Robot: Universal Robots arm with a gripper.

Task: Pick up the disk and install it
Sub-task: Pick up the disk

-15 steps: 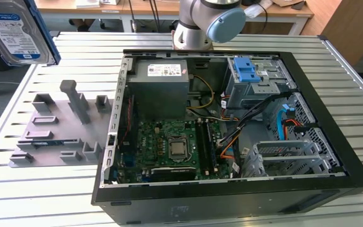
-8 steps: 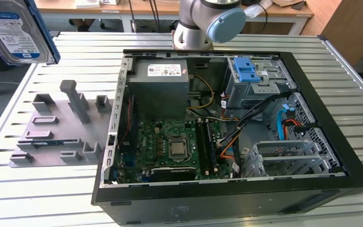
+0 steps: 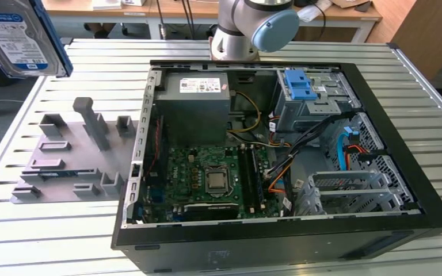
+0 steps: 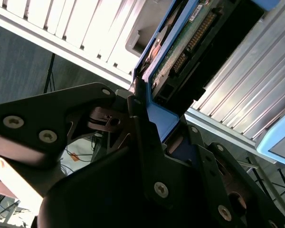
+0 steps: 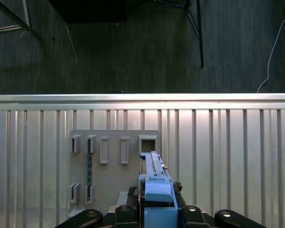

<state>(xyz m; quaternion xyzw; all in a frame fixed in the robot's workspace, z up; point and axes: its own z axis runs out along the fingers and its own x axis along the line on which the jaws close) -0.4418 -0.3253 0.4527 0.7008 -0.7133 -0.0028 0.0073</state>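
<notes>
Exterior view: disk (image 3: pixel 14 40) half off-frame

Bright, even overhead light; sharp focus at distance, soft up close.
Exterior view: slatted counter (image 3: pixel 52 241) pale and shiny, computer case (image 3: pixel 282 247) interior shaded but readable. Second wrist view: glare whitens the slats; pincer (image 4: pixel 145 102) near-black, underexposed; disk (image 4: pixel 190 38) underside in shade. First wrist view: glare band on counter edge, floor (image 5: pixel 133 47) dim.
</notes>
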